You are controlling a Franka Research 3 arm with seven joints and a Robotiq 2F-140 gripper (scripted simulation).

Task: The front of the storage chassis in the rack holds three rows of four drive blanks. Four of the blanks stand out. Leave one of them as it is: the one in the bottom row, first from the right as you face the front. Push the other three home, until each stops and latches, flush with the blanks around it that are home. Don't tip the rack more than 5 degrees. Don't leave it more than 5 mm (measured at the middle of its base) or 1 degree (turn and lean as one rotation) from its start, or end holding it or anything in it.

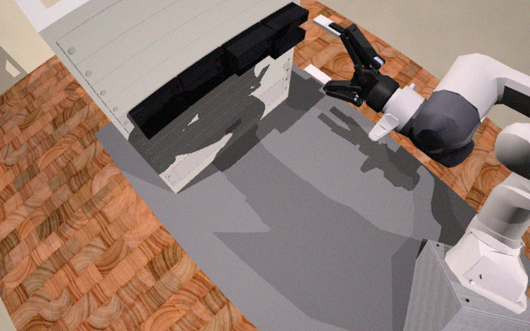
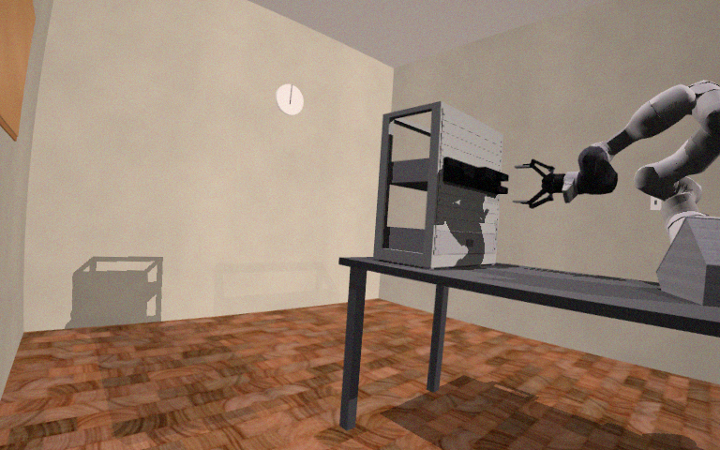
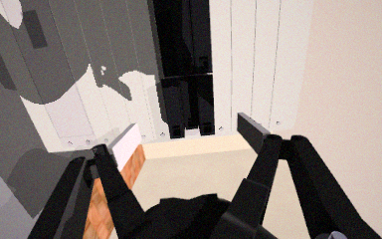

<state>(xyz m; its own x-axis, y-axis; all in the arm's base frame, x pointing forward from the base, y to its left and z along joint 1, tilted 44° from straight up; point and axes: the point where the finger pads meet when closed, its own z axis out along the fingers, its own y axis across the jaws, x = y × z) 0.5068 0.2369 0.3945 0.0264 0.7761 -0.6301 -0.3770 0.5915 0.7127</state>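
The rack (image 1: 156, 38) (image 2: 472, 138) (image 3: 249, 60) stands on the grey table (image 1: 312, 214) (image 2: 531, 286). Its front is light panels with the black storage chassis (image 1: 203, 74) (image 2: 470, 175) (image 3: 181, 45) across the middle. Several blanks at the chassis's end nearest my gripper stand out: the end blanks (image 1: 287, 17) (image 3: 189, 102) and the blank beside them (image 1: 250, 43). I cannot tell the rows apart. My gripper (image 1: 318, 48) (image 2: 520, 183) (image 3: 187, 126) is open and empty. It is level with the chassis, off that end of the front, a short gap away and touching nothing.
The arm's grey pedestal (image 1: 430, 296) (image 2: 690, 260) stands at the table's other end. Wooden floor lies beyond the table's edges. A wall is well away behind the rack's far side.
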